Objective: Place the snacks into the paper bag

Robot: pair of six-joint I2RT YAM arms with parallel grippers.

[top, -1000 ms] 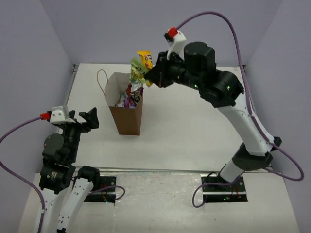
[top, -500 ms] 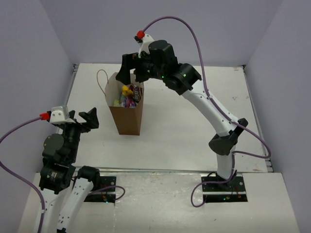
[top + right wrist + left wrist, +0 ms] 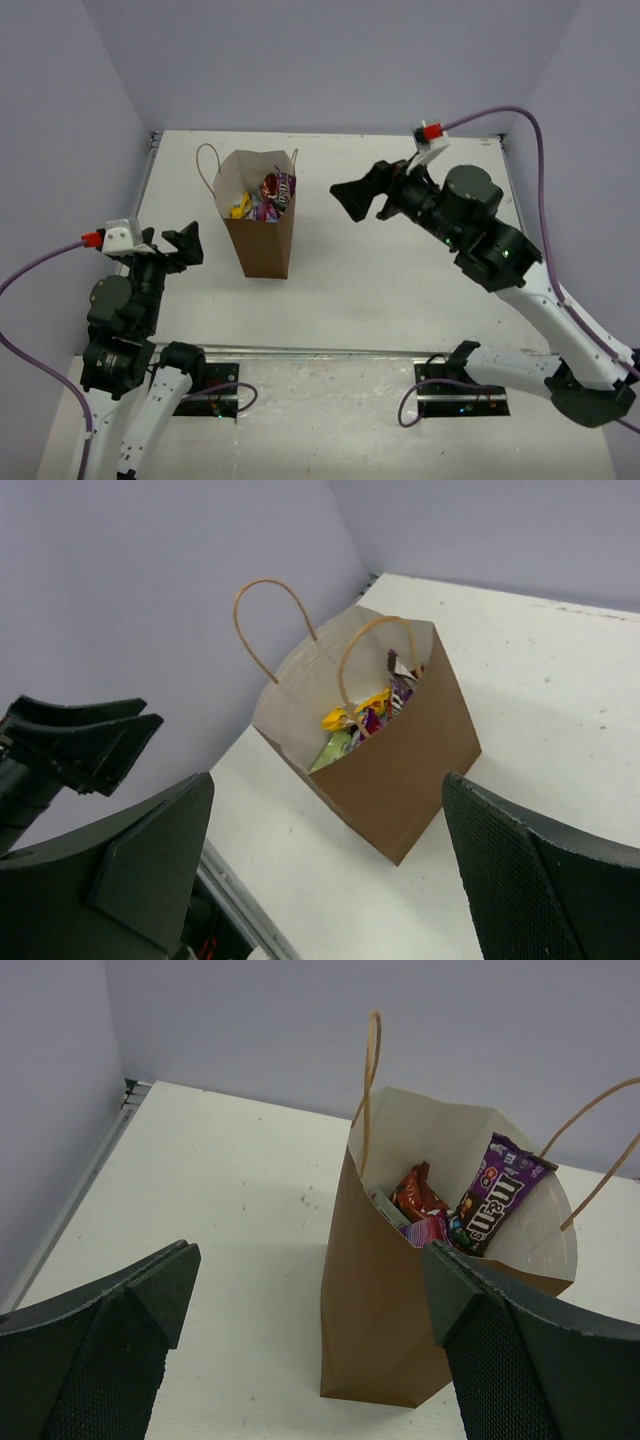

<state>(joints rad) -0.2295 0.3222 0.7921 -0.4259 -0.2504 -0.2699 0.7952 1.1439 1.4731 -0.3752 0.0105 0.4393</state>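
The brown paper bag (image 3: 262, 243) stands upright on the table's left half with its handles up. Several snacks (image 3: 266, 196) lie inside it: a dark brown candy packet (image 3: 496, 1200), a red one (image 3: 418, 1192), and yellow (image 3: 343, 718) and green (image 3: 334, 749) packets. My left gripper (image 3: 186, 246) hovers left of the bag, open and empty, and the bag (image 3: 385, 1305) stands right of centre in its wrist view ahead of the left gripper (image 3: 310, 1265). My right gripper (image 3: 354, 198) is raised to the right of the bag, open and empty. The bag (image 3: 410, 770) lies beyond the right gripper (image 3: 328, 788).
White tabletop (image 3: 400, 270) with purple walls on three sides. A metal rail (image 3: 330, 350) runs along the near edge in front of both arm bases. The left arm's fingers (image 3: 85, 742) show at the left of the right wrist view.
The right gripper carried a yellow-green packet over the bag, opened and dropped it in. It then swung back to the right. The left arm has not moved.
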